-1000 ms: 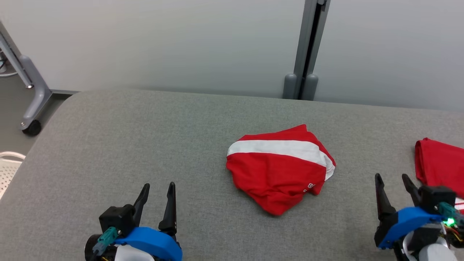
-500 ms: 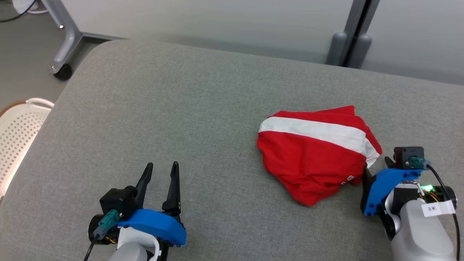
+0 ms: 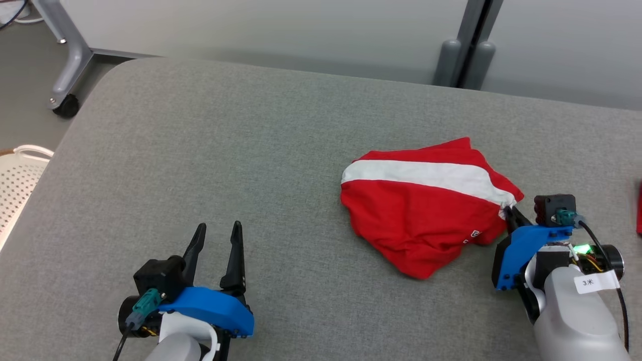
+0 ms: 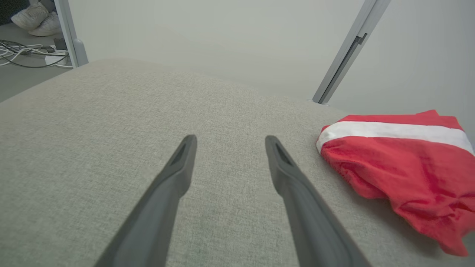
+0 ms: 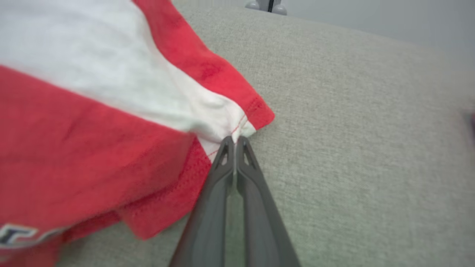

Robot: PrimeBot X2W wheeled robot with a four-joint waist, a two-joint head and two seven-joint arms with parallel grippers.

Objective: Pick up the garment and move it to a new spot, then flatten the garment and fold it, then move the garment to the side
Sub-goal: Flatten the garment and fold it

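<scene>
The room is bright and evenly lit, with a soft light that seems to come from overhead. Shadows are faint: a thin dark rim lies under the near edge of the garment on the grey fabric surface. A small green lamp glows on the right arm. The head view is crisp. The right wrist view is soft, the cloth nearest the lens smeared, the weave mid-frame sharper. The left wrist view bends at its edges, the grey post leaning.

Grey fabric surface before a pale wall and metal post.
</scene>
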